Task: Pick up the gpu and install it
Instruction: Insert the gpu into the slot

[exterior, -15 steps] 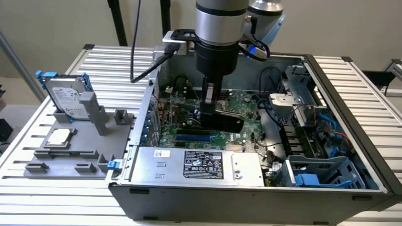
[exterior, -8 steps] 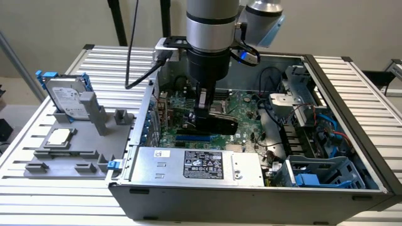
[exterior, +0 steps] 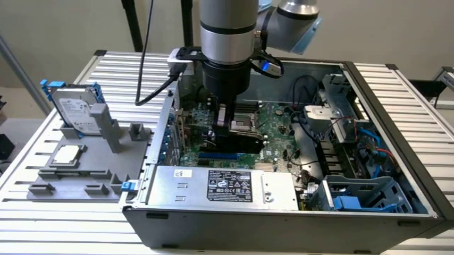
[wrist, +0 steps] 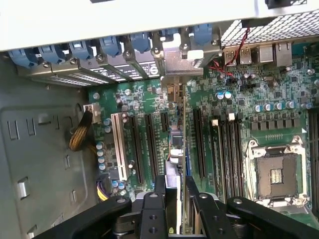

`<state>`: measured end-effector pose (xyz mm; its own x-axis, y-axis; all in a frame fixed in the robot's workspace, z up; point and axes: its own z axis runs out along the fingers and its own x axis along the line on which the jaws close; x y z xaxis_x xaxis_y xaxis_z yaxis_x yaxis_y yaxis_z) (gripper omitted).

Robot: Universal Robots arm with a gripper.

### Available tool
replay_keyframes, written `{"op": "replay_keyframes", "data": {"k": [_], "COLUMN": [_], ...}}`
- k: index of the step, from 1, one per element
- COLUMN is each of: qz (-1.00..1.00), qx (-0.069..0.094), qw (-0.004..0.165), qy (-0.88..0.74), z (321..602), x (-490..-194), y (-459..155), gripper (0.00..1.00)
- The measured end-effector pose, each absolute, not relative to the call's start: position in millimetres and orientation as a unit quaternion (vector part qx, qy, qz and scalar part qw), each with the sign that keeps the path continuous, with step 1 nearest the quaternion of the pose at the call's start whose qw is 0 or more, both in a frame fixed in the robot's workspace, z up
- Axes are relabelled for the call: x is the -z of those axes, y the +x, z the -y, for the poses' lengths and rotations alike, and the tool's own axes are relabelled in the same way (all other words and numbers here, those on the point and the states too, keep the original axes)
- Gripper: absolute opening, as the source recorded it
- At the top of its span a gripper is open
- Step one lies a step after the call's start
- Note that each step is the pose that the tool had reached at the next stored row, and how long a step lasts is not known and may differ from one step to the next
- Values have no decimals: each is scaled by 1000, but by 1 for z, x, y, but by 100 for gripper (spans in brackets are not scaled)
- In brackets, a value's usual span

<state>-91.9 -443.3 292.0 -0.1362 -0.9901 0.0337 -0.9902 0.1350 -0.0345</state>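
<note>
Edgewise, the tool point(wrist: 175, 180) clamps the gpu point(wrist: 177, 139); power-supply label point(exterior: 230, 186) unreadable.

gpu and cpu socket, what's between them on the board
In the wrist view, several long black slots on the green motherboard lie between the gpu and the cpu socket.

The exterior view looks down at a slant from high up and some way off, taking in the whole open case point(exterior: 284, 223) and the slatted counter point(exterior: 418, 95) around it. The wrist view looks straight down past the tool point(wrist: 175, 183), close over the motherboard point(wrist: 279, 89) point(exterior: 277, 119). Both views share that board and its CPU socket point(wrist: 275, 174).
</note>
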Motion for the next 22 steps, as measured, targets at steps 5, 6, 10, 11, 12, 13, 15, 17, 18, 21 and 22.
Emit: {"op": "replay_keyframes", "data": {"k": [5,6,10,11,12,13,15,17,18,21,22], "qz": [748,745,735,734,734,733,733,733,733,733,734], "qx": [-24,-24,-23,-23,-23,-23,-23,-23,-23,-20,-19], "qw": [1,1,0,0,0,0,0,-1,-1,-3,-4], "qy": [664,666,678,679,679,679,679,679,679,679,679], "z": [441,441,441,441,441,441,441,441,441,441,441], "x": [-291,-291,-290,-290,-289,-289,-289,-289,-288,-286,-286], "y": [-97,-97,-98,-98,-98,-98,-98,-98,-98,-98,-98], "gripper": [27,27,27,27,27,27,27,27,27,27,27]}}
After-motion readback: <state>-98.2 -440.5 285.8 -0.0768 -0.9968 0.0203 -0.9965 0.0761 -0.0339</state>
